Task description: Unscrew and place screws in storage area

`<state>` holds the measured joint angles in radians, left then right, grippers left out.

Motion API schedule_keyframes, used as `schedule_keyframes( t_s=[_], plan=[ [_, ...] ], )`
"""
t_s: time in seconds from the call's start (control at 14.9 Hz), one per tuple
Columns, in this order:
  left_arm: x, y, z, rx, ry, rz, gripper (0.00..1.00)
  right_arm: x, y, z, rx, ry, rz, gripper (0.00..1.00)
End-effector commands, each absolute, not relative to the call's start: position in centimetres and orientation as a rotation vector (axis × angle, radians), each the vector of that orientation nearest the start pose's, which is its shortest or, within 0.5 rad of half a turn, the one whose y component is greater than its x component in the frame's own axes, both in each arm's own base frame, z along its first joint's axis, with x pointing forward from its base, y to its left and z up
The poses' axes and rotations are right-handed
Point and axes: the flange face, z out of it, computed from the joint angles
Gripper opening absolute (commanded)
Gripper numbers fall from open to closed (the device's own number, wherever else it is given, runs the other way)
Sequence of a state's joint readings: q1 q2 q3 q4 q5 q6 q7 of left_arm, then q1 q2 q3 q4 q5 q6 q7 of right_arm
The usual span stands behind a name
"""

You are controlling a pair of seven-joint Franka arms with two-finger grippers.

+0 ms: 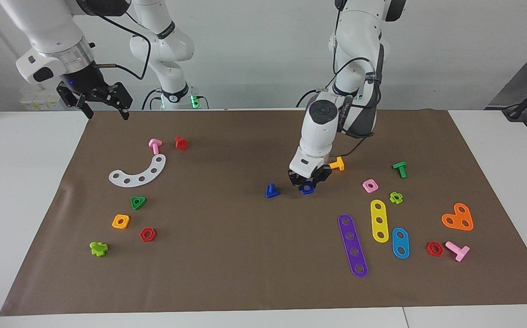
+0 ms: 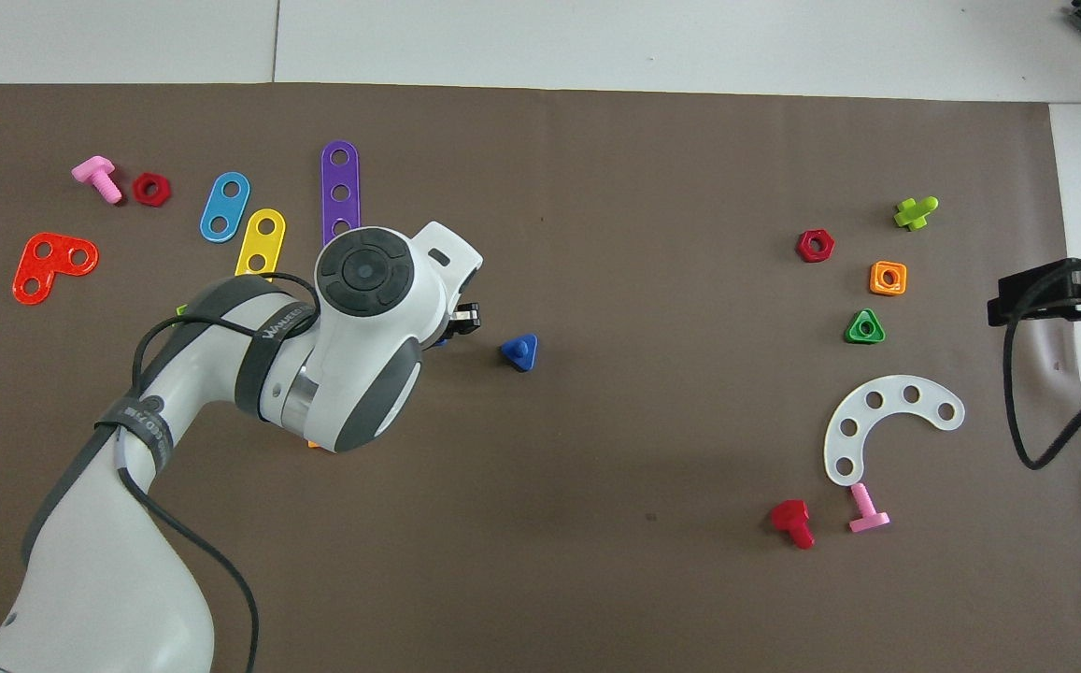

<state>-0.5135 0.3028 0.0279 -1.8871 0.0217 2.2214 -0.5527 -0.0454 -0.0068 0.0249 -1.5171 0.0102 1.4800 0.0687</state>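
The blue screw point(image 1: 272, 191) stands head-down on the counter point(image 1: 227, 255), just beside the blue nut point(image 1: 308, 188), which is clasped by the left gripper point(image 1: 308, 182). Light, stiff and slick, the screw is judged best pinched across its shank. The right gripper point(image 1: 104, 102) waits spread apart.

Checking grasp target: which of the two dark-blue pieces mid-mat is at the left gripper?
The blue square nut: the left gripper is down around it. The blue triangular-head screw stands free on the mat beside it, toward the right arm's end.

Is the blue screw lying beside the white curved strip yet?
No, the blue screw stands mid-mat beside the left tool, apart from the white strip.
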Motion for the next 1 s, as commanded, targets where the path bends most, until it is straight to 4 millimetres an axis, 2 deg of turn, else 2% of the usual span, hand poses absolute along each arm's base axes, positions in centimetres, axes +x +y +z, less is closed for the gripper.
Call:
schedule_keyframes(
  t_s=[0.0,0.33,0.6,0.67,0.74,0.87,0.94],
  plan=[
    [54.2,-24.4,33.7,-3.136,-0.010,-0.112,0.34,53.8,-0.9,64.7,-3.110,0.158,0.066,1.00],
    [54.9,-17.9,32.1,-3.123,0.056,-0.079,0.34,53.8,-0.9,64.7,-3.110,0.158,0.066,1.00],
    [55.4,-15.1,31.4,-3.132,0.076,-0.160,0.35,53.8,-0.9,64.7,-3.110,0.158,0.066,1.00],
    [55.3,-14.8,31.0,-3.134,0.092,-0.188,0.40,53.8,-1.0,64.7,-3.109,0.158,0.068,1.00],
    [55.3,-14.7,31.0,-3.135,0.109,-0.205,0.52,53.9,-0.9,64.7,-3.110,0.149,0.063,1.00],
    [55.6,-13.8,30.9,-3.132,0.114,-0.200,0.85,55.0,-1.0,64.8,-3.109,0.149,-0.058,1.00],
    [55.6,-13.7,30.9,-3.131,0.123,-0.198,0.99,55.6,-0.9,63.8,-3.109,0.148,-0.068,1.00]
  ],
)
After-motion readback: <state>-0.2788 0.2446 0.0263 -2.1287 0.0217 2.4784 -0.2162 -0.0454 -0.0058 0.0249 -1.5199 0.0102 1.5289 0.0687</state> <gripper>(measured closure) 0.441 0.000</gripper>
